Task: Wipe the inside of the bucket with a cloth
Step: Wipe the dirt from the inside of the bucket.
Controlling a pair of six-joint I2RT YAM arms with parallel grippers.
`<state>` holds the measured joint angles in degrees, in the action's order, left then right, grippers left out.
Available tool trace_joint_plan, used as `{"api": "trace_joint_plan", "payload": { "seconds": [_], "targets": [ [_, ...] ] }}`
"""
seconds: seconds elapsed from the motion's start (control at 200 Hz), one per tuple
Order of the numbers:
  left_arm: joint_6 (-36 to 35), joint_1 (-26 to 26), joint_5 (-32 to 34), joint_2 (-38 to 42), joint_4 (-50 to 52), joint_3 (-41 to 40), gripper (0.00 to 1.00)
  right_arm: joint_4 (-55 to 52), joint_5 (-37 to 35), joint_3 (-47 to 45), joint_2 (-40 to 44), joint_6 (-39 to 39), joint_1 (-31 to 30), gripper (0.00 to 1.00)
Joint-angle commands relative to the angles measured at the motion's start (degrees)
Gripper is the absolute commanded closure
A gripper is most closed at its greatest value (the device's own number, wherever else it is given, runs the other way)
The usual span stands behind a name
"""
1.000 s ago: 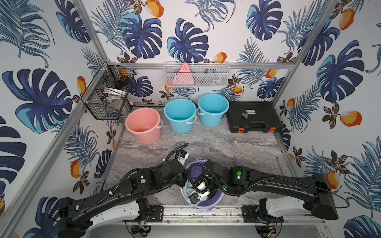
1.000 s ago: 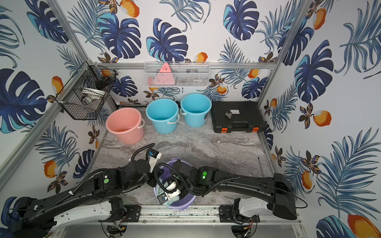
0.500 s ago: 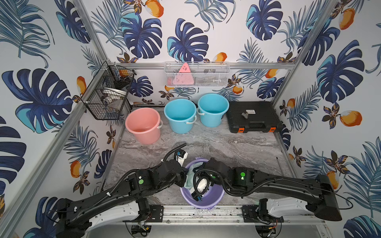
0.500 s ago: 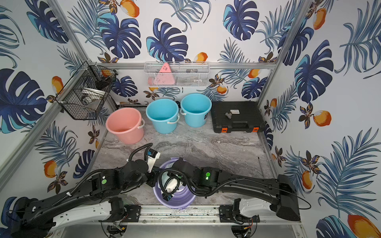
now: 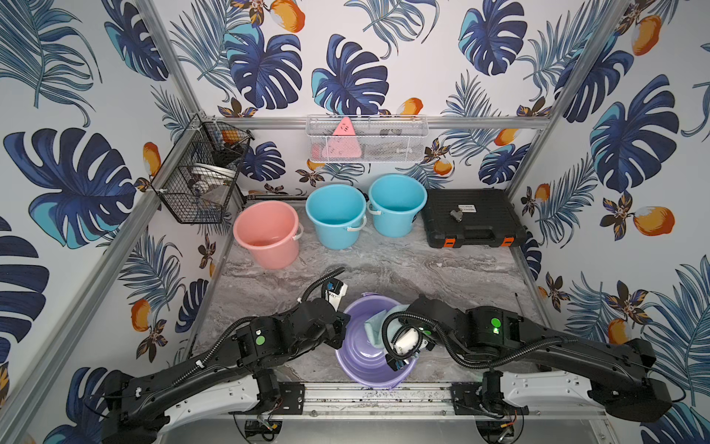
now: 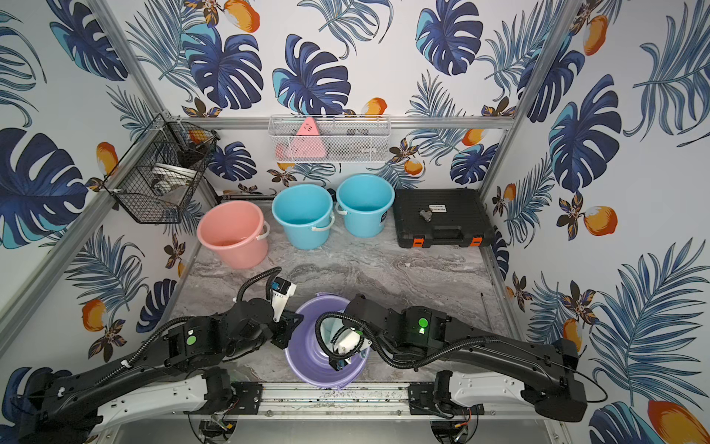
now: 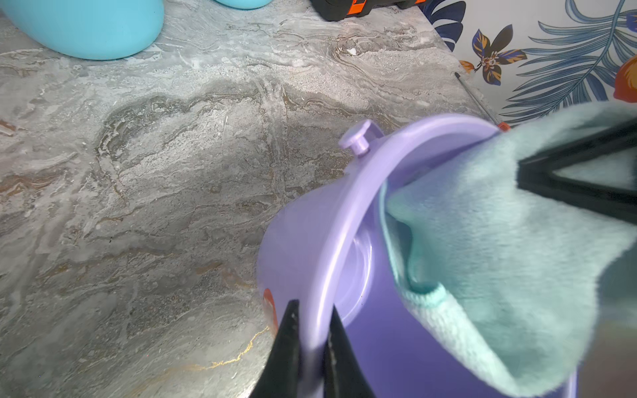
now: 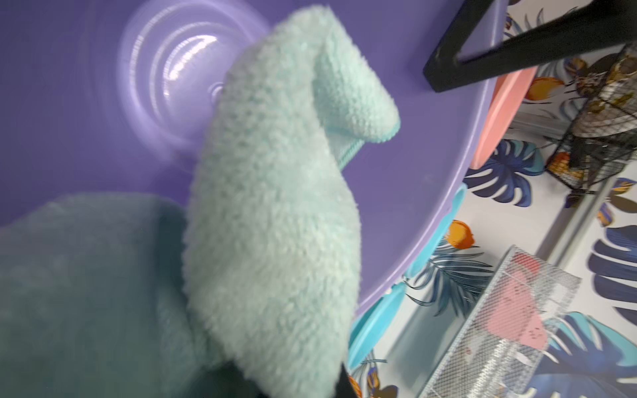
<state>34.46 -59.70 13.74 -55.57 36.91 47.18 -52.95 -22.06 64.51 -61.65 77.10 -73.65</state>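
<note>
Left pincer [image 7: 313,310] stays clamped on the rim of the lilac plastic bucket [image 5: 357,346] at lower centre of both top views, while the right pincer [image 7: 527,172], pinching the fluffy mint microfibre cloth [image 8: 275,206], has swept from the bucket's lower side to its upper-right inner wall, so wiping seems underway.

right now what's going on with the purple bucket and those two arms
The robot is wiping out the purple bucket at the front of the table. The left gripper is pinched on the bucket's rim, one finger outside and one inside, steadying it. The right gripper holds the mint cloth down inside the bucket, against its inner wall. The pink bucket at the back is untouched.
</note>
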Motion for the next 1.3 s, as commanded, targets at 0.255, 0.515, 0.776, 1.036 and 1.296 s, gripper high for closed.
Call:
{"api": "trace_joint_plan", "payload": {
  "seconds": [0.255, 0.515, 0.776, 1.036, 1.296],
  "targets": [
    [0.34, 0.02, -0.06, -1.4, -3.31, 0.11, 1.0, -9.7, 26.62, -3.45, 0.65, -15.98, -0.07, 1.0],
    [0.52, 0.02, -0.38, -2.07, -3.95, 0.06, 1.0, 9.41, 37.37, -7.04, -4.43, -17.66, -0.08, 1.0],
    [0.44, -0.06, -0.73, -3.01, -4.65, 0.28, 1.0, 25.67, 36.74, -5.69, -12.92, -18.02, -0.09, 1.0],
    [0.33, 0.02, -1.24, -2.98, -4.79, 0.2, 1.0, 43.82, 20.4, -10.25, -15.46, -9.5, -0.04, 1.0],
    [0.12, 0.02, -1.17, -2.66, -4.62, 0.24, 1.0, 53.15, 7.75, -13.0, -16.97, 8.04, -0.01, 1.0]
  ]
}}
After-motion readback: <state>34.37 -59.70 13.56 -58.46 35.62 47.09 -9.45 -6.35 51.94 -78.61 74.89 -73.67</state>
